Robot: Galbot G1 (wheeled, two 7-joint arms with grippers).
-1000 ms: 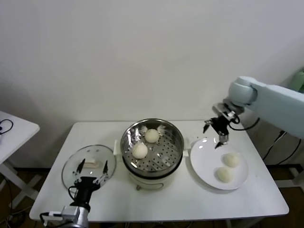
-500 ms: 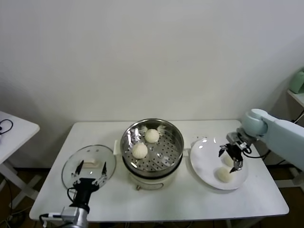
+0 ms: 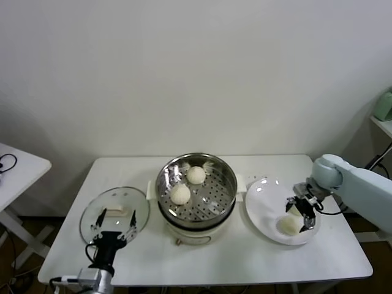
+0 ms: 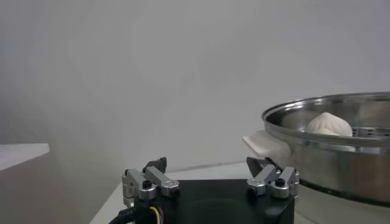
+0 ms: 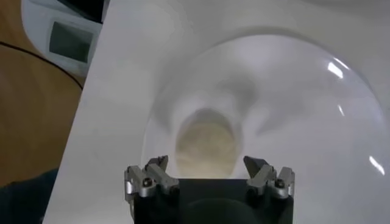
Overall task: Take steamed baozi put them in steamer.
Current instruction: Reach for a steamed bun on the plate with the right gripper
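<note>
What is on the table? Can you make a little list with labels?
steamer: shiny pot in the middle, two buns inside
plate: white, beside the steamer, two buns on it
lid: glass, lying flat on the other side
right gripper: open, low over the plate's buns
left gripper: open, waiting near the lid

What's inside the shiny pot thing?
Two small round cream-white buns sit on the holed floor inside the round shiny steel steamer basket. Whatever lies below that floor, in the white pot base, is hidden.
</note>
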